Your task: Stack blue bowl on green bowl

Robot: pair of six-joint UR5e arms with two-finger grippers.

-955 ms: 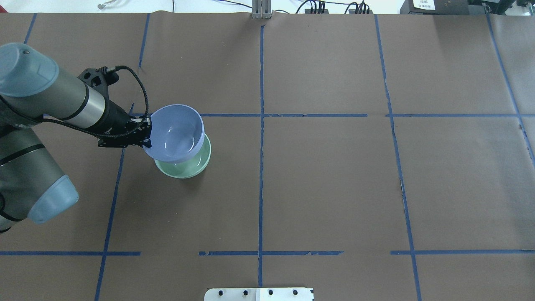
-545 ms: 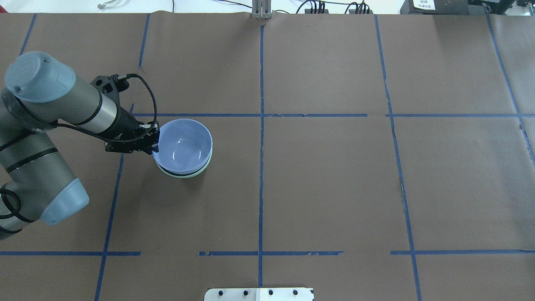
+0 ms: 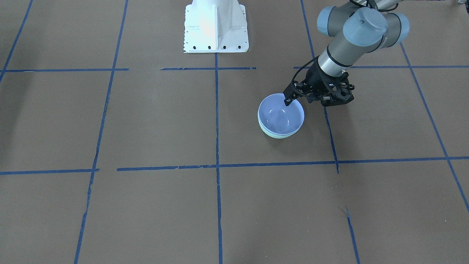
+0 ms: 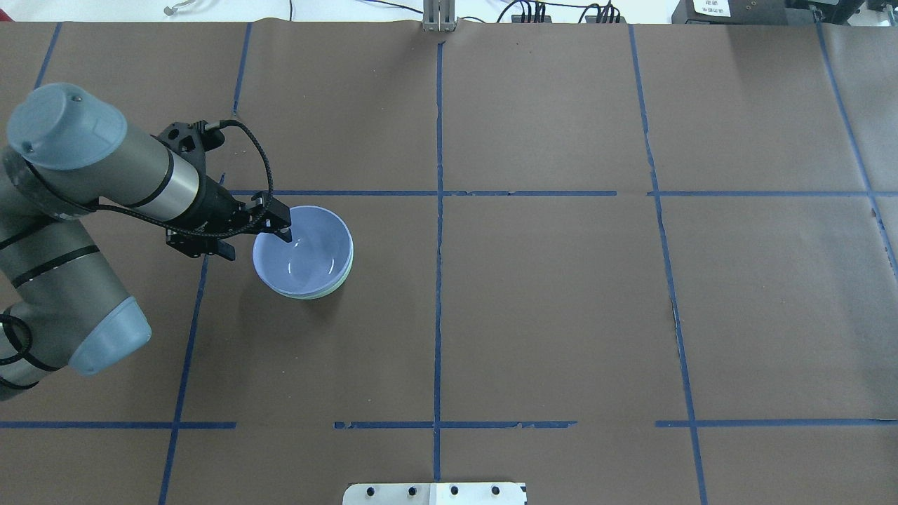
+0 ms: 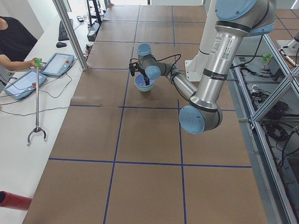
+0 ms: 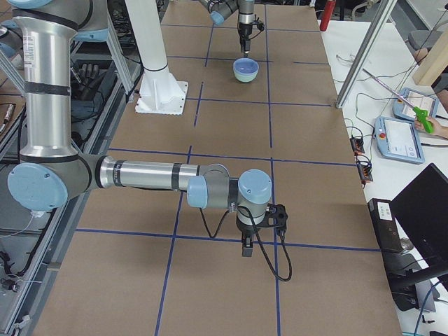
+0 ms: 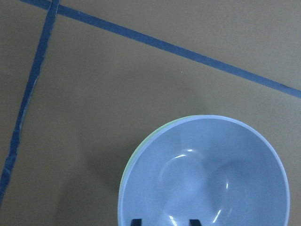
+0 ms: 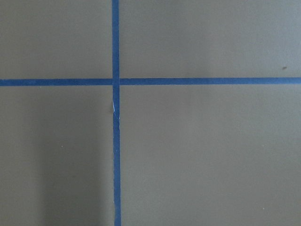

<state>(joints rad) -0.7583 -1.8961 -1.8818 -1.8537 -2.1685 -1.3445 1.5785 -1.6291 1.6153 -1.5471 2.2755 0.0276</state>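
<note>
Left gripper (image 4: 280, 228): fingers spread, nothing pinched, hovering over the arm-side rim of the blue bowl (image 4: 303, 249). The blue bowl sits nested in the green bowl (image 4: 316, 295), only a green sliver showing, on the brown-papered table (image 4: 561, 315) with a blue tape grid (image 4: 438, 280). Right gripper (image 6: 246, 250) points down well apart from the bowls; it's open and empty. Sticker (image 5: 220, 50) on the left arm: print too small to read.

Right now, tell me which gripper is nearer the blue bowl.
Left. The left gripper is at the rim of the blue bowl; the right gripper hangs far from it.
</note>
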